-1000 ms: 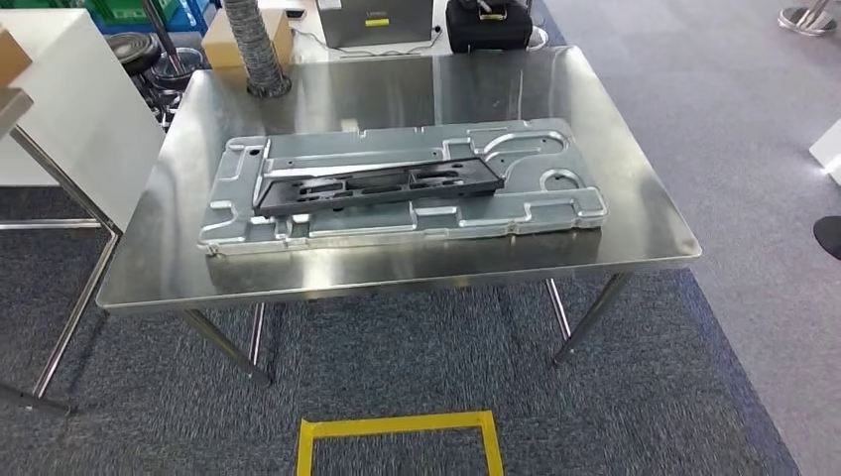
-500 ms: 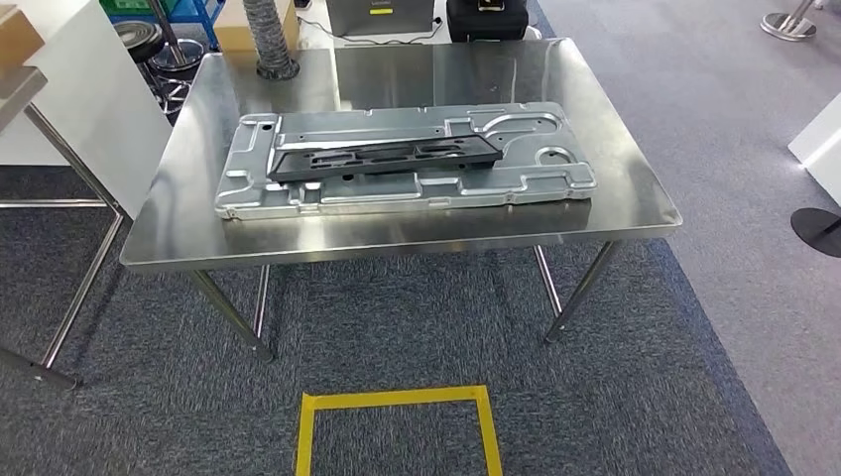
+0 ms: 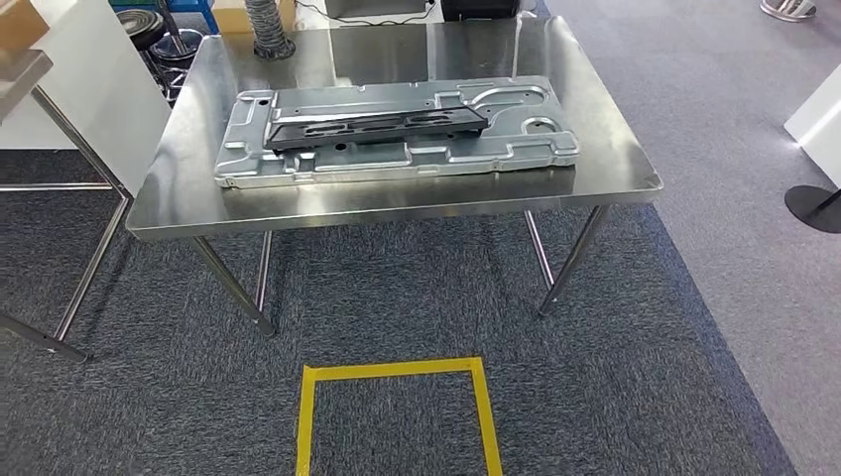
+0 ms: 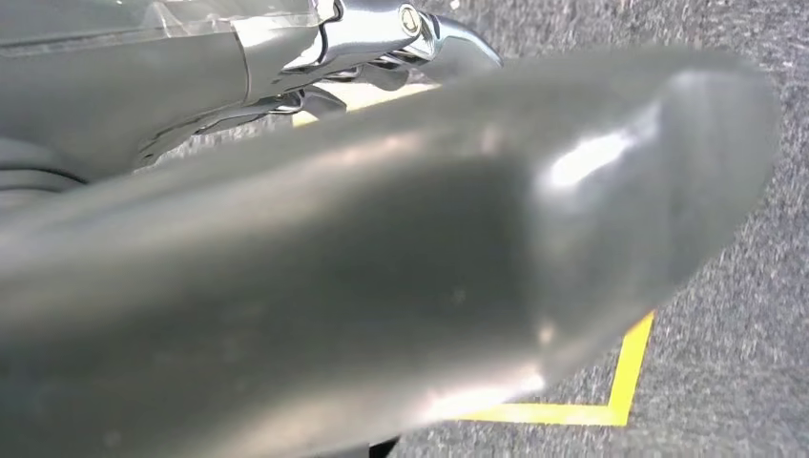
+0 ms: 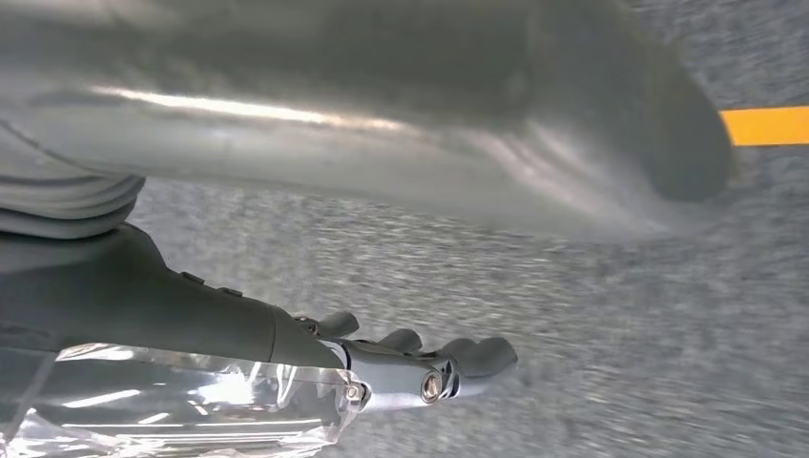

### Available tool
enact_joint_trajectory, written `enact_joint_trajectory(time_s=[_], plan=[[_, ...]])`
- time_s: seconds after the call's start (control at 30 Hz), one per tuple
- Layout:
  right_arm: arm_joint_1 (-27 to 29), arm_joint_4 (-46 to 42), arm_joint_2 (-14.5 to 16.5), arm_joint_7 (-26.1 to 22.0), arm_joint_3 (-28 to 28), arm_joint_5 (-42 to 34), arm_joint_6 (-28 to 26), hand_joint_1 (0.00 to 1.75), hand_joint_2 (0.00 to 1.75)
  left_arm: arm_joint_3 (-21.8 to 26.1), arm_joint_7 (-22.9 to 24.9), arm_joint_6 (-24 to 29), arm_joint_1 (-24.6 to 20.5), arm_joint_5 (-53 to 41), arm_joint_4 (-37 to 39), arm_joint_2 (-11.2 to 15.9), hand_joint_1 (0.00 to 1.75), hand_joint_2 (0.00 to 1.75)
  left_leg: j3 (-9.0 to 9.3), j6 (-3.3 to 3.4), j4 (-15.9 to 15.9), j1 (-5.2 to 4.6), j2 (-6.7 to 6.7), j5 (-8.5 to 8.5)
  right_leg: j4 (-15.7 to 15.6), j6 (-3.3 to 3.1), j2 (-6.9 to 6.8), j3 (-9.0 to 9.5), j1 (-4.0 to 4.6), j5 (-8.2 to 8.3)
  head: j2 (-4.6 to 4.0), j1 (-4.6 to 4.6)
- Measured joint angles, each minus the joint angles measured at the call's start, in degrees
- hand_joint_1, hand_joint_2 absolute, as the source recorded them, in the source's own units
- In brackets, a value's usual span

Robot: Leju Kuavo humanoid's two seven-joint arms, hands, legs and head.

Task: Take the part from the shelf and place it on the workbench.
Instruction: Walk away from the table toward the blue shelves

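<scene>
A stainless-steel workbench [image 3: 397,203] on slanted tubular legs stands on dark grey-blue carpet [image 3: 615,397], its polished top throwing back pale reflections. Lying flat across the middle of it is a large stamped sheet-metal panel [image 3: 397,149] with raised ribs and cut-outs, and resting on top of that panel, toward its far left half, is the black part [image 3: 377,124], a long narrow frame with oblong openings, lying lengthwise along the panel. At the far left corner of the bench a ribbed grey hose [image 3: 266,25] stands upright. Beyond the far edge sit a cardboard box [image 3: 230,15] and dark equipment that is cut off by the frame. To the left a white panel [image 3: 89,84] and the steel legs of a second table [image 3: 69,288] stand beside the bench; to the right the carpet gives way to a lighter grey floor [image 3: 734,129], with a black round base [image 3: 815,206] at the edge. A square of yellow tape [image 3: 395,416] marks the carpet in front of the bench. The left hand [image 4: 382,286] hangs over the carpet near the yellow tape, its thick thumb blurred and close to the lens, holding nothing. The right hand [image 5: 410,367] also hangs above the carpet with its dark fingers [image 5: 477,355] lightly curled and spread, empty.
</scene>
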Motion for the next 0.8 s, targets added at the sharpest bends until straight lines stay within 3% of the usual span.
enact_joint_trajectory(time_s=[0.07,0.1,0.13,0.17,0.2,0.27,0.33,0.37,0.43,0.47,0.5,0.6,0.63,0.67,0.7,0.77,0.8], plan=[[0.0,0.1,0.0,0.5,0.1,0.2,0.0,0.00,0.00,-0.1,0.0,0.0,0.1,0.0,0.0,-0.1,0.00,0.00,-1.80,-0.44,6.6,0.29,-0.12,-5.86,0.1,-0.42,-0.10,-1.26,0.05,1.12,0.00,-0.16],[0.0,0.2,0.0,0.6,0.1,0.2,0.0,0.00,0.00,-0.2,0.0,0.0,0.2,0.0,0.0,-0.1,0.00,0.00,-2.35,-0.58,10.0,0.40,-0.11,-7.92,0.2,-0.49,-0.12,-2.04,0.10,1.67,0.00,-0.20],[0.0,0.2,0.0,0.7,0.2,0.3,0.0,0.00,0.00,-0.2,0.0,0.0,0.2,0.0,0.0,-0.1,0.00,0.00,-2.32,-0.68,12.3,0.50,-0.12,-8.63,0.4,-0.44,-0.12,-2.91,0.12,2.23,0.00,-0.19],[0.0,0.3,0.0,0.7,0.3,0.4,0.1,0.00,0.00,-0.3,0.0,0.1,0.1,0.1,0.0,-0.1,0.00,0.00,-1.51,-0.75,12.9,0.58,-0.12,-8.11,0.7,-0.32,-0.12,-3.86,0.10,2.76,0.00,-0.21],[0.0,0.3,0.0,0.5,0.3,0.5,0.1,0.00,0.00,-0.3,-0.1,0.1,0.1,0.1,0.0,-0.1,0.00,0.00,0.22,-0.77,11.6,0.66,-0.12,-6.64,1.0,-0.15,-0.11,-4.83,0.05,3.24,0.00,-0.21],[0.0,0.4,0.0,0.1,0.4,0.6,0.3,0.00,0.00,-0.3,-0.2,0.2,0.0,0.1,0.0,-0.1,0.00,0.00,5.70,-0.74,4.6,0.82,-0.16,-4.39,1.8,0.36,-0.08,-6.60,-0.02,4.07,0.00,-0.23],[0.0,0.4,0.0,-0.6,0.5,0.6,0.5,0.00,0.00,-0.3,-0.4,0.2,-0.1,0.1,0.0,-0.1,0.00,0.00,10.00,-0.34,-2.2,0.68,-0.32,-4.83,2.4,1.07,-0.09,-7.71,0.05,4.89,0.00,-0.18],[-0.1,0.4,0.0,-0.8,0.5,0.7,0.6,0.00,0.00,-0.3,-0.5,0.2,-0.2,0.0,0.0,-0.1,0.00,0.00,10.67,0.02,-3.8,0.51,-0.39,-5.35,2.5,1.44,-0.12,-7.98,0.12,5.39,0.00,-0.17],[-0.1,0.4,0.0,-1.2,0.5,0.6,0.9,0.00,0.00,-0.3,-0.6,0.2,-0.2,0.0,0.0,-0.1,0.00,0.00,10.04,1.13,-4.3,0.40,-0.28,-4.87,2.5,2.22,-0.12,-8.23,0.05,6.13,0.00,-0.15],[-0.1,0.5,0.0,-1.3,0.5,0.6,1.0,0.00,0.00,-0.4,-0.6,0.2,-0.2,0.0,0.0,-0.1,0.00,0.00,9.55,1.78,-4.3,0.41,-0.15,-4.35,2.9,2.55,-0.07,-8.53,-0.02,5.42,0.00,-0.11],[-0.1,0.5,0.0,-1.4,0.5,0.6,1.1,0.00,0.00,-0.4,-0.6,0.2,-0.2,0.0,0.0,-0.1,0.00,0.00,8.96,2.42,-4.4,0.44,0.01,-3.75,4.4,2.79,-0.01,-9.08,-0.12,3.56,0.00,-0.01],[-0.1,0.7,0.1,-1.5,0.5,0.5,1.5,0.00,0.00,-0.7,-0.6,0.3,-0.2,0.0,0.0,-0.1,0.00,0.00,6.57,3.47,-4.3,0.08,0.21,-1.73,14.5,3.13,0.14,-11.72,-0.28,-4.99,0.00,0.24],[-0.1,0.7,0.1,-1.3,0.5,0.5,1.6,0.00,0.00,-0.8,-0.6,0.3,-0.3,0.0,0.0,-0.1,0.00,0.00,5.60,3.57,-4.3,-0.13,0.22,-1.00,17.7,3.15,0.18,-12.07,-0.27,-6.11,0.00,0.25],[-0.1,0.7,0.1,-1.1,0.5,0.5,1.8,0.00,0.00,-0.8,-0.6,0.3,-0.3,0.0,0.0,-0.1,0.00,0.00,4.62,3.61,-4.2,-0.33,0.22,-0.26,19.5,3.06,0.20,-11.70,-0.24,-5.80,0.00,0.24],[-0.2,0.7,0.1,-0.7,0.5,0.5,1.9,0.00,0.00,-0.9,-0.6,0.3,-0.3,0.0,0.0,-0.1,0.00,0.00,3.61,3.61,-4.0,-0.52,0.22,0.45,19.3,2.82,0.22,-10.37,-0.13,-4.30,0.00,0.24],[-0.3,0.8,0.2,0.0,0.5,0.6,2.0,0.00,0.00,-1.1,-0.5,0.2,-0.4,0.0,0.0,-0.2,0.00,0.00,1.76,3.56,-3.6,-0.82,0.18,1.81,13.4,1.85,0.25,-4.82,0.33,-1.45,0.00,0.22],[-0.4,0.8,0.2,0.3,0.5,0.6,2.1,0.00,0.00,-1.2,-0.5,0.2,-0.4,0.0,0.0,-0.2,0.00,0.00,1.06,3.45,-3.4,-0.97,0.16,2.41,8.4,1.22,0.24,-1.14,0.68,-1.47,0.00,0.21]])
